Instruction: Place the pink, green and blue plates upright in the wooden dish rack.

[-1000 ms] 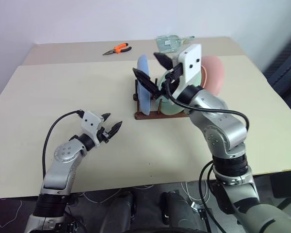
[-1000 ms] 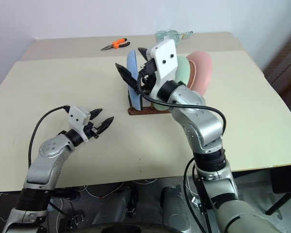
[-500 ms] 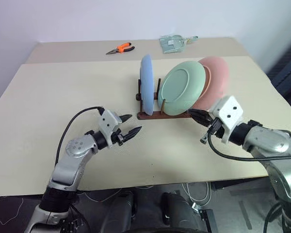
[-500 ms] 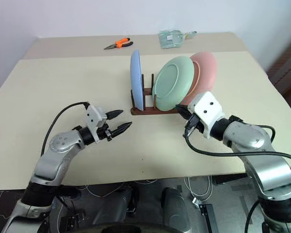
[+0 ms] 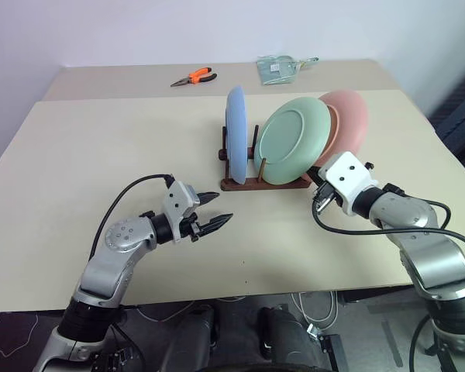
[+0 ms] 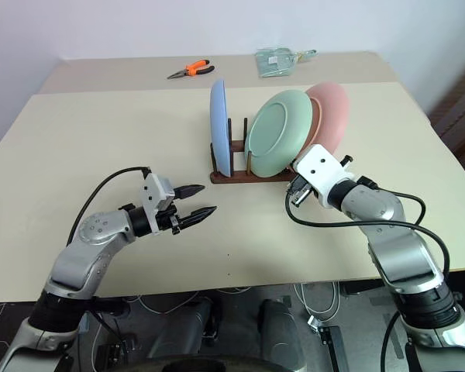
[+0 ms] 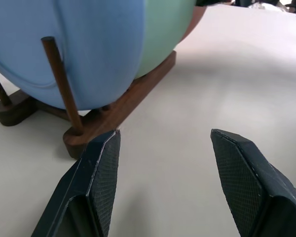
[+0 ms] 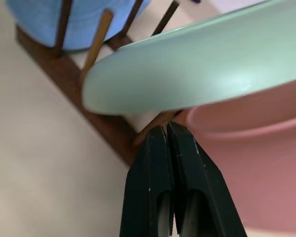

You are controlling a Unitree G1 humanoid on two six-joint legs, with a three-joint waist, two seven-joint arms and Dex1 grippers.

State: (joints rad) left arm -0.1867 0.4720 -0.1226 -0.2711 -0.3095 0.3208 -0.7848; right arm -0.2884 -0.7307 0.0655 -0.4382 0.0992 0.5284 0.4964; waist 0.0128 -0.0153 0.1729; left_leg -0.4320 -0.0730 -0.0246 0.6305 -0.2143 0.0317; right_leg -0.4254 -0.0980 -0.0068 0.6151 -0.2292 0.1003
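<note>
Rack [image 5: 252,183] sat on the counter [image 5: 101,147] a bit past centre, all three plates in it. Blue plate [image 5: 235,135] stood upright and edge-on at the 9 o'clock end. Green plate [image 5: 293,140] was next, tilted back toward 3 o'clock, leaning on the pink plate [image 5: 349,116], which tilted the same way at the 3 o'clock end. In the left wrist view a peg [image 7: 61,84] stood against the blue plate's face.

Left tool [image 5: 214,211]: fingers apart, nothing between them, hovering over bare counter at roughly 7 o'clock from the rack, tips pointing at it. Right tool [image 8: 167,143]: fingers pressed together, empty, tips right at the rack rail beneath the green and pink plate rims, at about 4 o'clock from the rack; contact can't be confirmed.

Versus a second ago: right tool was up high in front of the blue plate with fingers spread, and had since dropped to the 3 o'clock end and closed. Left tool had moved closer to the rack, same spread. Plates sat the same as half a second ago.

Far edge of counter: orange pliers [image 5: 191,77] at 11 o'clock, clear plastic bag [image 5: 279,67] at 12 o'clock.
</note>
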